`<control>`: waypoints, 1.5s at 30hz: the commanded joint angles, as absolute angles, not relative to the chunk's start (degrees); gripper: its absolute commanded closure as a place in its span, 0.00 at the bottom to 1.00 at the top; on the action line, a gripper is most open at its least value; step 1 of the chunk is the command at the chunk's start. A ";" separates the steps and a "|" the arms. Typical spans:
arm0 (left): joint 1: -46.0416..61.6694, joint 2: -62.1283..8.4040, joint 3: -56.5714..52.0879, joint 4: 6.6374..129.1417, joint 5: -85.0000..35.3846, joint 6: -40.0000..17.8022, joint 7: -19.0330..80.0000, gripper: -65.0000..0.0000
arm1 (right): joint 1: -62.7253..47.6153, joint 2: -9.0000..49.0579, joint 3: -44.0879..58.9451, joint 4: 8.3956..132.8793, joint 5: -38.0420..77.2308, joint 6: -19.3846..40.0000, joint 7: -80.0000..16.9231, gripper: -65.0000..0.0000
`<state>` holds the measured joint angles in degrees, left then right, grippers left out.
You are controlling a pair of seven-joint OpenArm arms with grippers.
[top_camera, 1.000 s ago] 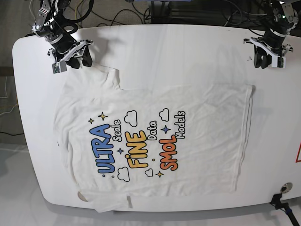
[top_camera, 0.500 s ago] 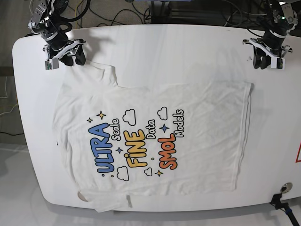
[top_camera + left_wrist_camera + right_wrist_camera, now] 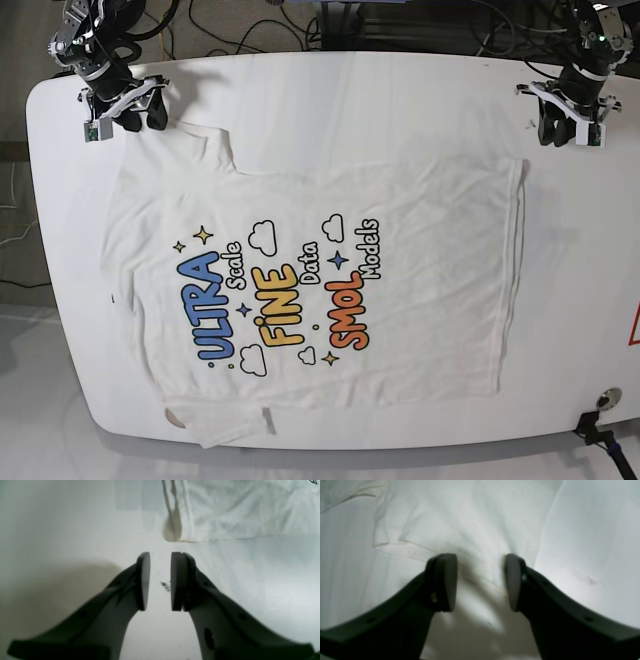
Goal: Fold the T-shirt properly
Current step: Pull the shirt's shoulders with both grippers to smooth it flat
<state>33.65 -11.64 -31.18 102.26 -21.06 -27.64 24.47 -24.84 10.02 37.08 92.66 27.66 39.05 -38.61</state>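
Observation:
The white T-shirt [image 3: 300,290] lies flat, print up, on the white table [image 3: 380,100], its print slanted. My right gripper [image 3: 125,118] is at the shirt's top-left sleeve. In the right wrist view its jaws [image 3: 480,580] stand apart, with the sleeve cloth [image 3: 470,517] bunched between and under the fingertips. My left gripper [image 3: 568,132] hovers over bare table beyond the shirt's top-right hem corner. In the left wrist view [image 3: 160,580] its pads stand a narrow gap apart with nothing between them, and the shirt's hem corner [image 3: 237,512] lies just ahead.
Cables run along the table's back edge [image 3: 250,40]. A black clamp [image 3: 600,415] sits at the front right corner, and a red-and-white sticker [image 3: 634,335] at the right edge. The shirt's lower sleeve [image 3: 220,425] reaches the front edge.
My right gripper has moved up and to the left, and the whole shirt has slid and turned that way with it. My left gripper has stayed put.

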 commanded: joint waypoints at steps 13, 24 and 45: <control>34.10 -11.74 -31.14 103.13 -21.51 -27.62 23.83 0.81 | -24.21 12.21 38.39 93.05 30.50 38.42 -48.12 0.52; 34.38 -10.94 -31.21 103.27 -21.55 -27.59 24.12 0.81 | -22.06 12.23 42.85 93.66 32.69 39.12 -51.21 0.56; 33.28 -9.47 -37.55 105.14 -29.64 -31.15 33.45 0.82 | -22.36 12.95 42.35 93.62 33.73 36.26 -47.72 0.75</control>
<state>33.15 -8.93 -37.12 103.94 -28.40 -31.14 34.96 -22.28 12.01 42.30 92.68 33.19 36.21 -49.67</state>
